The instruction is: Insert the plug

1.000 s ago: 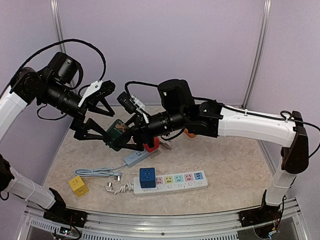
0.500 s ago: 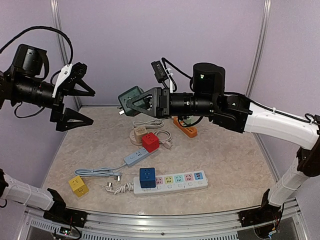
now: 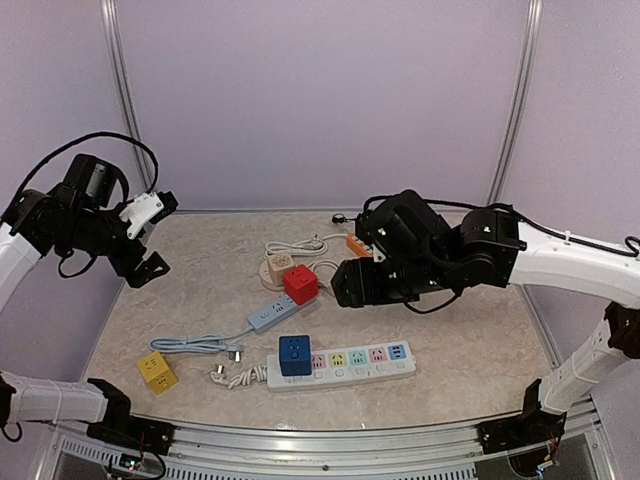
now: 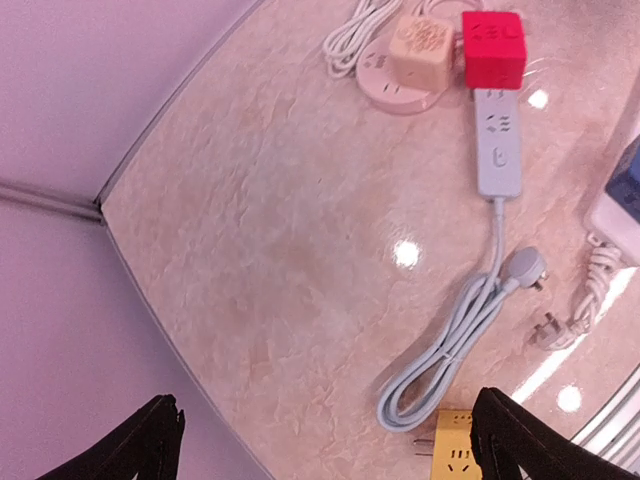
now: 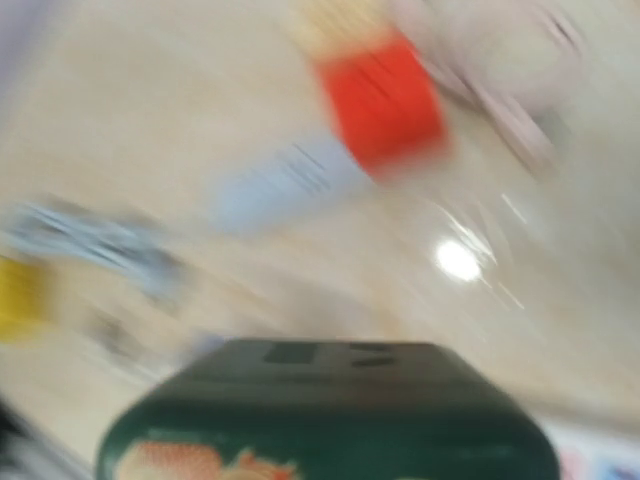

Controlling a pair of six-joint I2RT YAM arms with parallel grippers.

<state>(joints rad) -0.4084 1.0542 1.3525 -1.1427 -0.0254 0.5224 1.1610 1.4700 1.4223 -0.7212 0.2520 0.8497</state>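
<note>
My right gripper [image 3: 347, 284] is shut on a dark green cube adapter [image 5: 330, 420], which fills the bottom of the blurred right wrist view. It hangs well above the table, just right of the red cube adapter [image 3: 300, 285]. The white power strip [image 3: 350, 362] with coloured sockets lies near the front, with a blue cube adapter [image 3: 293, 355] plugged in at its left end. My left gripper [image 3: 148, 238] is open and empty, held high at the far left. Its fingertips [image 4: 140, 450] frame a coiled cable and a yellow cube in the left wrist view.
A beige cube [image 3: 281, 263] sits on a round socket behind the red cube. A grey-blue strip [image 3: 270, 316] trails its cable and plug [image 4: 525, 268] to the left. A yellow cube [image 3: 157, 371] lies front left. An orange strip [image 3: 360, 245] lies at the back.
My right arm has swung down from high in the air with the green cube but is still well above the table. My left arm has drawn back to the left and lowered.
</note>
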